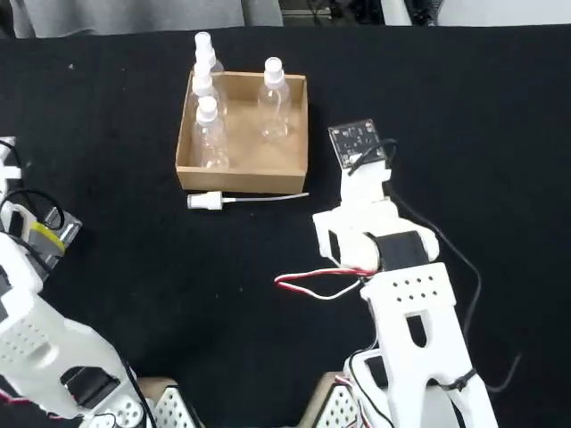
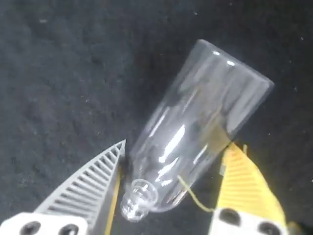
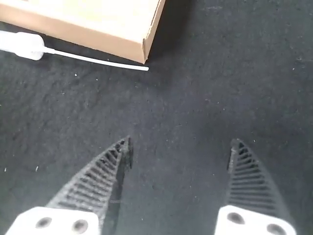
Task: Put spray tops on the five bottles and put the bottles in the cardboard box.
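A clear bottle (image 2: 205,112) with a bare neck sits between the grey and yellow fingers of my left gripper (image 2: 178,145), which is open at the table's left edge (image 1: 40,230). The cardboard box (image 1: 243,168) stands at the back middle with several capped bottles (image 1: 272,94) upright in it. A loose spray top (image 1: 207,201) with its thin tube lies on the cloth just in front of the box. My right gripper (image 3: 182,141) is open over bare cloth, near the box's front right corner (image 3: 146,46), with nothing between its fingers.
Black cloth covers the table (image 1: 464,107). The right arm (image 1: 393,254) stands right of the box, with red and white wires looping off it toward the middle. Open cloth lies between the two arms.
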